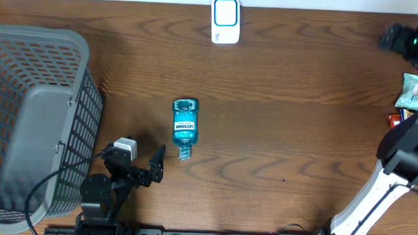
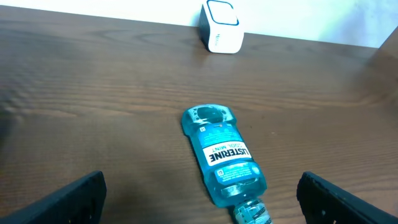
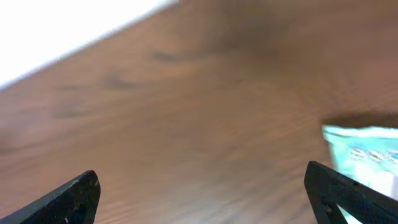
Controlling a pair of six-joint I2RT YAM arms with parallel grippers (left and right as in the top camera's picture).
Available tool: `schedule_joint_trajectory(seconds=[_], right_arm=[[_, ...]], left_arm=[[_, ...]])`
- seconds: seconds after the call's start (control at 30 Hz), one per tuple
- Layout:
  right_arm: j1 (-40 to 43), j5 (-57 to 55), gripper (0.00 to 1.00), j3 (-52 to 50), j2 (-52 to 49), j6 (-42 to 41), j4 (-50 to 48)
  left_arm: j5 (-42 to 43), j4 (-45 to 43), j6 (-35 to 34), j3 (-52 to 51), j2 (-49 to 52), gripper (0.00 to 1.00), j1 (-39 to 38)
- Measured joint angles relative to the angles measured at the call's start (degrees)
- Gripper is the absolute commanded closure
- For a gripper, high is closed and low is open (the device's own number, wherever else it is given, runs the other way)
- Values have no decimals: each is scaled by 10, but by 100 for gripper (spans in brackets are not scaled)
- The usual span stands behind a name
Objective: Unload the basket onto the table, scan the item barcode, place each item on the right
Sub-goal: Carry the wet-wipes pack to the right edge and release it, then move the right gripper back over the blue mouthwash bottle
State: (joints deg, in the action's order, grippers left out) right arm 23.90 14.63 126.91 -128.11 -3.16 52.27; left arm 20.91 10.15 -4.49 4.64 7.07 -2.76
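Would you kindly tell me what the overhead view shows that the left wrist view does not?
Only overhead: the grey mesh basket at the left, the small packets at the right edge, and the white right arm. Only left wrist: no extra object, just a close look at the label of the blue mouthwash bottle. Both: that bottle lying flat on the brown wooden table, and the white box-shaped scanner at the far edge.
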Motion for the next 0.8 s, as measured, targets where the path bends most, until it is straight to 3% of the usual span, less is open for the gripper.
schedule_joint_trajectory(seconds=[0.3,0.8], right_arm=[[-127,41,1,17,141,-43,49],[-388,7,1,-22,159,-58,143]], left_arm=[[0,0,0,0,0,2,0],[0,0,0,0,0,2,0]])
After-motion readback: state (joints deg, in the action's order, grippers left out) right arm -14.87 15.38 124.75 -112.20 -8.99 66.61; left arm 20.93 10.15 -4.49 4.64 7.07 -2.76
